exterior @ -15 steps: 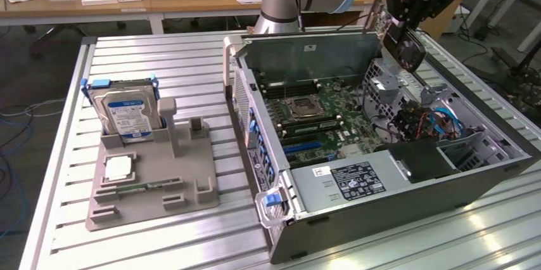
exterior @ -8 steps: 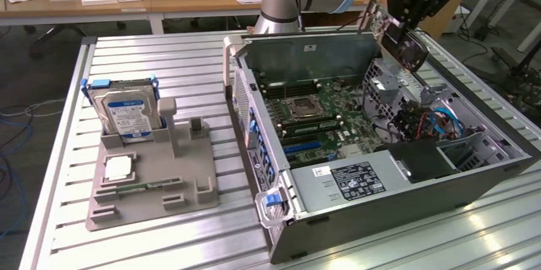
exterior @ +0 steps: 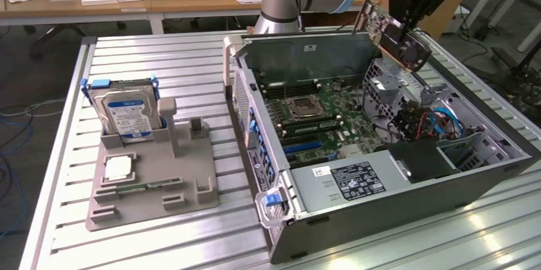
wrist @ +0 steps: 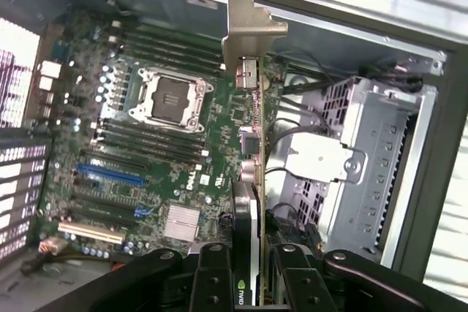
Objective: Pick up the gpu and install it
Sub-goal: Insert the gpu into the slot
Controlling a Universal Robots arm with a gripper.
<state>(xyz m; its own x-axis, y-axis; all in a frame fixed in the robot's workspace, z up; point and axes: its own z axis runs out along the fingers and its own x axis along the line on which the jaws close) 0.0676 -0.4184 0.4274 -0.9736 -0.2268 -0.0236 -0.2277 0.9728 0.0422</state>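
Pinching the gpu (wrist: 251,210) edge-on, the end effector (wrist: 248,283) holds the card tilted in the air above the open computer case (exterior: 338,219), near its far corner on the exterior view's right; the silver bracket (wrist: 252,31) points away from the jaws, with the motherboard (wrist: 219,147) lying beyond it.

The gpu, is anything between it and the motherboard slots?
Nothing visible. The gripper holds the gpu over the open case, with bare air down to the motherboard; cables and the drive cage sit beside it.
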